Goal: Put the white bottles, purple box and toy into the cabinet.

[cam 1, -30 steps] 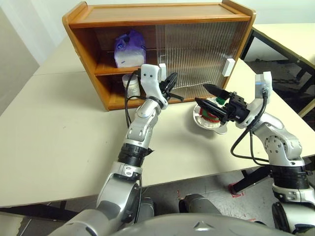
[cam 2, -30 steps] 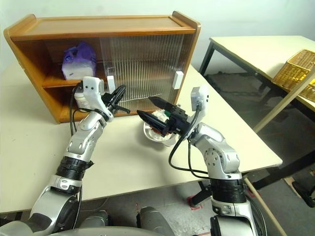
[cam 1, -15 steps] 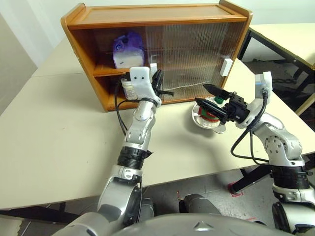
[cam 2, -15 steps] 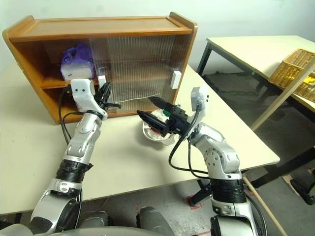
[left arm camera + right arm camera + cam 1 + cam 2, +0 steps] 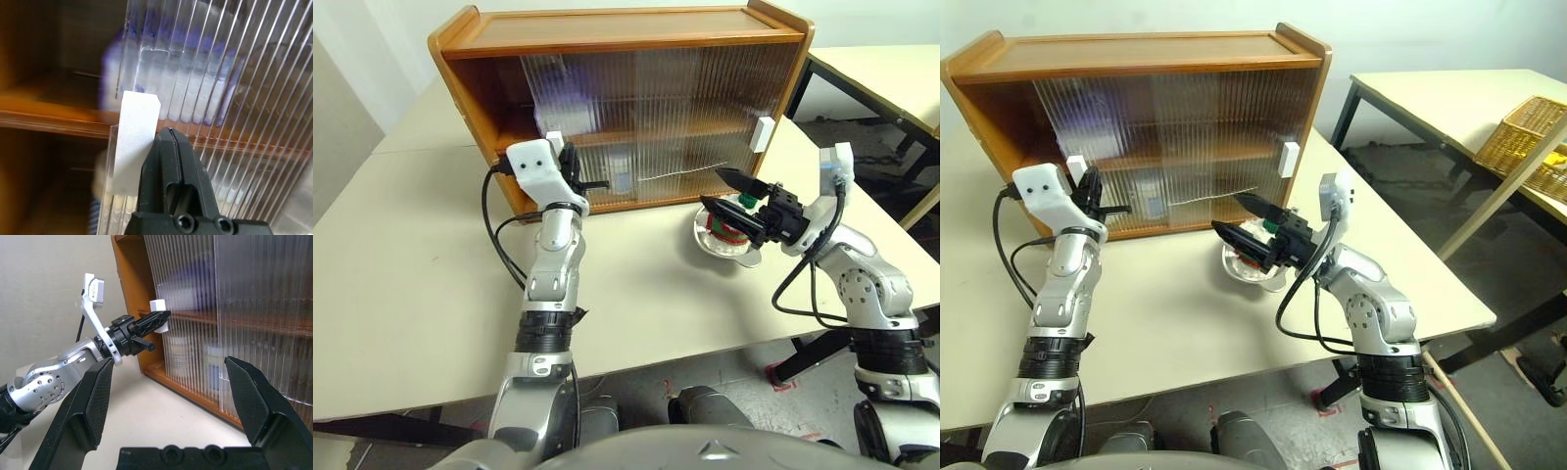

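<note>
The left end effector (image 5: pixel 579 178) has its two black fingers pressed together, their tips against the white handle (image 5: pixel 133 142) of the cabinet's (image 5: pixel 626 29) left sliding door (image 5: pixel 578 122), evidently so it can push the door sideways by that handle; the ribbed panel covers most of the left half, with a strip of the opening bare at the far left. Behind the translucent ribs the purple box (image 5: pixel 570 96) shows as a blur on the middle shelf and the white bottles (image 5: pixel 195 360) as pale shapes on the bottom shelf. The right end effector (image 5: pixel 736 194) hangs spread wide and empty above the white bowl (image 5: pixel 729 243) on the counter (image 5: pixel 421 264), where the toy (image 5: pixel 734 227) sits, probably waiting to grasp it. Judging by this, the toy is the last item outside, so the door closing over the stored items seems premature.
</note>
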### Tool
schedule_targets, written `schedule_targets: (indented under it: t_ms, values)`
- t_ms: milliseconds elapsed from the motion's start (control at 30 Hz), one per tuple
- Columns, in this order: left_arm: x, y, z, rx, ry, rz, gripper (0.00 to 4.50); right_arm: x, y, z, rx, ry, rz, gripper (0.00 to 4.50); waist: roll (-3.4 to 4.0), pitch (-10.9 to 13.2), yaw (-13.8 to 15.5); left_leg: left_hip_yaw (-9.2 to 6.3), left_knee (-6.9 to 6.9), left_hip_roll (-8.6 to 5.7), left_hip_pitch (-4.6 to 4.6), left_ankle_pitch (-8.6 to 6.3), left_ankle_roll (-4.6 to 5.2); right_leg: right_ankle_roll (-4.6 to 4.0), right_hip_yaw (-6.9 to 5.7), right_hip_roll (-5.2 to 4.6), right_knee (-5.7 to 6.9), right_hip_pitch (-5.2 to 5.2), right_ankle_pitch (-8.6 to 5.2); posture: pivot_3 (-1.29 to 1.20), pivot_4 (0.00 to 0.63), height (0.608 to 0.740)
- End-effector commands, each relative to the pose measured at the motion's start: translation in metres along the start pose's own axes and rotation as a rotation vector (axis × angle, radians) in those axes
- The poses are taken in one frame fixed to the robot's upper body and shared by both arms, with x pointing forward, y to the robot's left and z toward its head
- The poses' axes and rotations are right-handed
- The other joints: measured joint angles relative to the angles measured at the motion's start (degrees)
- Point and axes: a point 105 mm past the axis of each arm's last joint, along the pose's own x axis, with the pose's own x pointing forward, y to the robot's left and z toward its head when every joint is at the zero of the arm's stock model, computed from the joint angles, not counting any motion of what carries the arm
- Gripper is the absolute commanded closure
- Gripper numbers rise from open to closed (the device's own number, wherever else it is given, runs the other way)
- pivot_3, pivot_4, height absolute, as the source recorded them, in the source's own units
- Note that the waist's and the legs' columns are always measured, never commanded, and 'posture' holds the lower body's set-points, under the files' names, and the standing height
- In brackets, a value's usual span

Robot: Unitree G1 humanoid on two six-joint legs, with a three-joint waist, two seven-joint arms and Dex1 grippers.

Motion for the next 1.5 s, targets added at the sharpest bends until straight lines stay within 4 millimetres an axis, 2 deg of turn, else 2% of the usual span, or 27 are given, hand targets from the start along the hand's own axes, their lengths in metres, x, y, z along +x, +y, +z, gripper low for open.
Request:
schedule_targets:
  t_ms: [33,233,400,533,633,700,800,1100,1300,1500]
  values:
    - [-0.005,0.031,-0.006,0.005,0.035,0.108,4.48,0.004,0.0,-0.002,-0.001,0.011,0.018,0.0,0.0,0.0,0.0,0.0,0.0,0.0,0.01,-0.01,-0.01,0.0,0.0,0.0,0.0,0.0,0.0,-0.09,0.025,0.74]
    - [-0.01,0.054,-0.002,0.038,0.023,0.179,4.48,0.004,0.001,-0.003,0.004,0.014,0.028,0.0,-0.01,0.0,1.0,-0.06,0.0,0.06,0.04,-0.1,-0.18,-0.14,-0.01,0.0,0.04,0.0,-0.04,-0.08,0.025,0.74]
    - [-0.012,0.064,0.001,0.047,0.016,0.209,4.48,0.004,0.001,-0.005,0.008,0.016,0.033,0.0,-0.03,0.0,1.8,-0.08,0.0,0.11,0.03,-0.22,-0.36,-0.29,0.02,0.0,0.06,-0.04,-0.14,-0.07,0.025,0.74]
    - [-0.012,0.059,0.0,0.016,0.02,0.178,4.48,0.005,0.001,-0.005,0.009,0.016,0.036,0.0,-0.04,0.0,1.9,-0.06,0.0,0.08,0.04,-0.3,-0.46,-0.35,0.01,0.08,0.06,-0.05,-0.18,-0.07,0.025,0.74]
    - [-0.01,0.034,0.004,-0.021,0.005,0.03,4.48,0.005,0.001,-0.005,0.01,0.016,0.036,0.0,-0.04,0.0,2.2,-0.09,0.0,0.1,0.05,-0.31,-0.48,-0.38,-0.01,0.17,0.11,-0.05,-0.19,-0.07,0.026,0.74]
    - [-0.017,0.002,0.009,-0.076,-0.004,-0.181,4.1,0.005,0.0,-0.004,0.009,0.018,0.034,0.0,-0.06,0.0,2.5,-0.1,0.0,0.1,0.06,-0.31,-0.49,-0.4,-0.02,0.18,0.14,-0.05,-0.2,-0.07,0.029,0.74]
    - [-0.026,-0.017,0.012,-0.11,-0.001,-0.34,3.29,0.004,0.0,-0.004,0.008,0.019,0.03,0.0,-0.08,0.0,2.8,-0.12,0.03,0.12,0.05,-0.33,-0.51,-0.41,-0.02,0.13,0.15,-0.03,-0.21,-0.08,0.032,0.74]
    - [-0.032,-0.031,0.016,-0.124,-0.023,-0.612,0.06,0.001,-0.001,-0.006,0.01,0.017,0.006,0.0,-0.09,0.0,3.1,-0.19,0.02,0.48,0.01,-0.4,-0.63,-0.44,-0.04,0.03,0.16,-0.1,-0.23,-0.09,0.037,0.74]
    - [-0.033,-0.02,0.02,-0.218,-0.054,-0.796,0.01,0.0,-0.006,-0.003,0.003,0.002,-0.042,0.0,-0.09,0.0,3.2,-0.21,-0.05,0.59,-0.1,-0.44,-0.66,-0.5,-0.05,0.02,0.19,-0.25,-0.25,-0.1,0.036,0.74]
    - [-0.056,-0.01,0.038,-0.327,-0.063,-1.034,0.01,-0.009,-0.028,0.005,-0.036,-0.028,-0.207,0.0,-0.07,0.0,3.0,-0.2,-0.12,0.8,-0.42,-0.47,-0.64,-0.96,-0.07,0.03,0.22,-0.59,0.0,-0.11,0.038,0.74]
